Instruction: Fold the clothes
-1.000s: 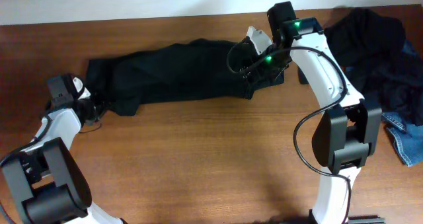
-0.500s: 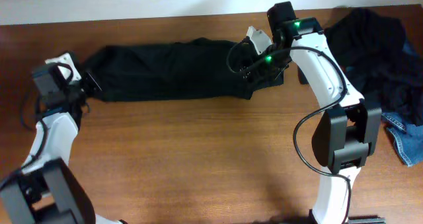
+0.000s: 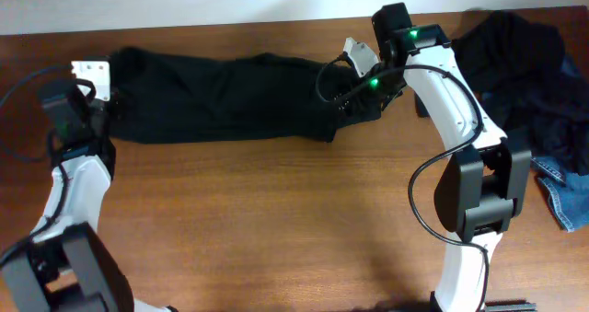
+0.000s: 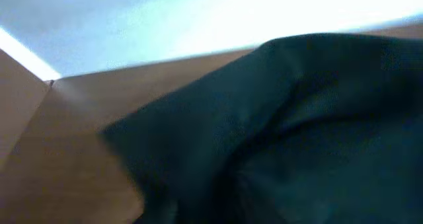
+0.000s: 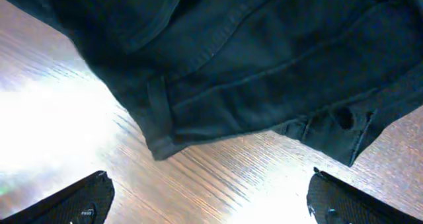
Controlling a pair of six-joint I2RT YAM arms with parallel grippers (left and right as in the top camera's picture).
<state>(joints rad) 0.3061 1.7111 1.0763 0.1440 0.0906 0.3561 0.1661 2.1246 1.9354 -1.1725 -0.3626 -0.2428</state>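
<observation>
The right gripper [image 5: 211,201] hangs wide open and empty above an edge of the one long black garment [image 3: 230,100], which is stretched along the far side of the table [image 3: 276,229]. The left gripper [image 3: 99,105] sits at its left end, its grip impossible to tell. One dark heap [image 3: 525,63] lies far right.

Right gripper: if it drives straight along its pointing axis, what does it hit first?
Most likely bare table, just short of the black garment and its waistband edge. The right gripper is open, nothing between its fingers. Depth is unclear, so it might clip that edge first.
</observation>
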